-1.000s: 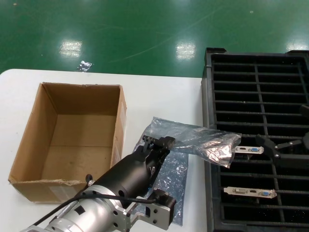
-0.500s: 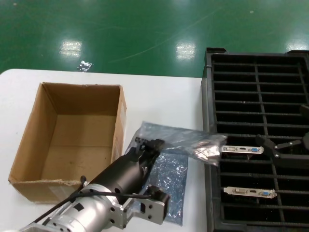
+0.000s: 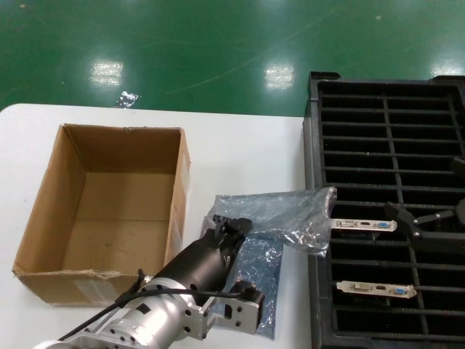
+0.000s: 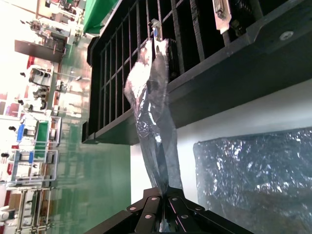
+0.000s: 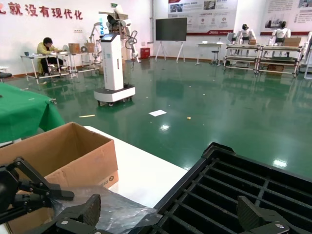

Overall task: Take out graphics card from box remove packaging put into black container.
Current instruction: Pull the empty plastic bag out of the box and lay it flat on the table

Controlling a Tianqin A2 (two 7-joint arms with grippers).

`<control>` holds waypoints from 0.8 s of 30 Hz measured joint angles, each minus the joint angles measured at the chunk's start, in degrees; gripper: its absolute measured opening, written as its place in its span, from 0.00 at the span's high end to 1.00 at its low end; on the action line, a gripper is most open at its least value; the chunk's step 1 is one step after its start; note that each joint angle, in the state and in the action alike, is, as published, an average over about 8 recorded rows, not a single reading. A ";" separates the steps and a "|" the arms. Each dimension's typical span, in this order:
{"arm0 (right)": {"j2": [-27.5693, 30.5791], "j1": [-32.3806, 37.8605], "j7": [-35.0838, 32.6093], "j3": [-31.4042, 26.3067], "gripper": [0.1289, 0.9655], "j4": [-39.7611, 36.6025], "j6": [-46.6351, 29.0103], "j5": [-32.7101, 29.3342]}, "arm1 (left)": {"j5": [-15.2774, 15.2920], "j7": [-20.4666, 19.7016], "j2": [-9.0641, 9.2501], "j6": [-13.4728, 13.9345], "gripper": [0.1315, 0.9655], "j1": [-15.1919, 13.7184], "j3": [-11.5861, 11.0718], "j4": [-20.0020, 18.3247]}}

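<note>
My left gripper is shut on one end of the crinkly grey-blue packaging, held above the table between the box and the black container. In the left wrist view the jaws pinch the bag, which stretches toward the black container. The bag's far end reaches the crate's left wall. Beside it the graphics card, silver bracket with a blue port, sits bare in a slot. My right gripper hovers open over the black container, just past the card. The brown box shows nothing inside.
A second flat bag lies on the white table under my left arm. Another card bracket sits in a nearer slot. From the right wrist view the box, bag and crate ribs show, with the green floor beyond.
My left gripper drew the bag leftward, away from the crate. The bag's far end slid off the card's bracket, which now shows in full. The right gripper stayed still.
</note>
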 joint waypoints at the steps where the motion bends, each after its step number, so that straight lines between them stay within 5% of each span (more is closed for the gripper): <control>1: 0.00 0.00 0.00 0.00 0.00 0.00 0.00 0.00 | 0.05 0.11 0.14 -0.21 0.98 -0.21 0.16 0.41; 9: 0.00 0.00 0.00 0.00 0.00 0.00 0.00 0.00 | 0.59 1.12 0.15 -1.53 0.96 -1.31 0.81 2.38; 24: 0.00 0.00 0.00 0.00 0.00 0.00 0.00 0.00 | -1.72 0.69 -3.11 -1.10 0.71 -0.69 -1.42 -1.54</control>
